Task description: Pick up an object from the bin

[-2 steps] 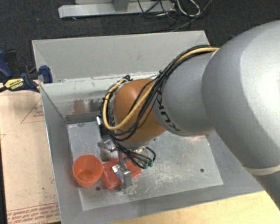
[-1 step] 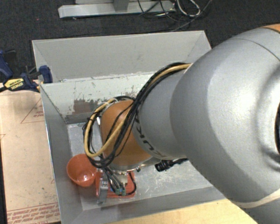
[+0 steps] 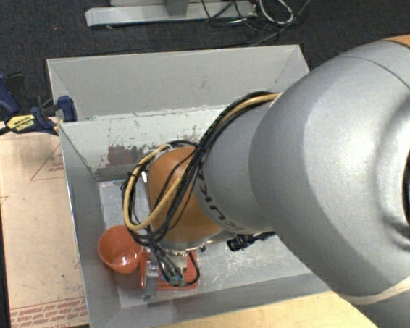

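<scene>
1. In the near left corner of the grey bin (image 3: pixel 86 208), the tool (image 3: pixel 158 272) is low over the floor, directly above a red flat piece (image 3: pixel 190 276).
2. The red flat piece is thin and bright red, and lies flat on the bin floor close to the near wall. The tool covers much of it, so its full outline cannot be made out.
3. Its visible part is longer than it is deep, and its long axis runs left to right along the near wall.
4. An orange cup (image 3: pixel 118 250) sits just left of the tool, near the left wall. It is round and smooth, with its mouth facing up.
5. Whether the tool is apart or together cannot be told, because the orange cover (image 3: pixel 175 192) and looping cables (image 3: pixel 133 203) on the wrist hide it.
6. The grey arm (image 3: pixel 323 183) reaches in from the right.
</scene>
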### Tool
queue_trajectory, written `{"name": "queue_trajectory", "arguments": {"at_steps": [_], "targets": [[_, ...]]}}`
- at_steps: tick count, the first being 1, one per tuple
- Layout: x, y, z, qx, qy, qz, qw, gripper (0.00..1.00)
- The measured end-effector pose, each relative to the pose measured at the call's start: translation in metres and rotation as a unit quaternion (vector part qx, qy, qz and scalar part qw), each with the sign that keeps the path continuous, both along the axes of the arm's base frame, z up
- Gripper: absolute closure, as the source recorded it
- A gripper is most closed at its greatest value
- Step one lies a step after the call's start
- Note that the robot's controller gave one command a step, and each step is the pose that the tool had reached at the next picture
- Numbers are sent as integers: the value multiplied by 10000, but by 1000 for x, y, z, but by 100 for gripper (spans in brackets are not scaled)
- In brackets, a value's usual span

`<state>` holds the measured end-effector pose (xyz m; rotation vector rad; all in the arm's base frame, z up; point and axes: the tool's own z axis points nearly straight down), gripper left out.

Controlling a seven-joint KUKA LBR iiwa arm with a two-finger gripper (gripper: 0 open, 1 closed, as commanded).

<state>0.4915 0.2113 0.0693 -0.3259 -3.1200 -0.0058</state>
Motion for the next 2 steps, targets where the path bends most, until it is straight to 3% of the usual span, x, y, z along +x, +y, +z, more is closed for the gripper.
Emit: {"name": "queue_trajectory", "arguments": {"at_steps": [2], "targets": [[-2,-1,88,-17,46,17,10000,100]]}}
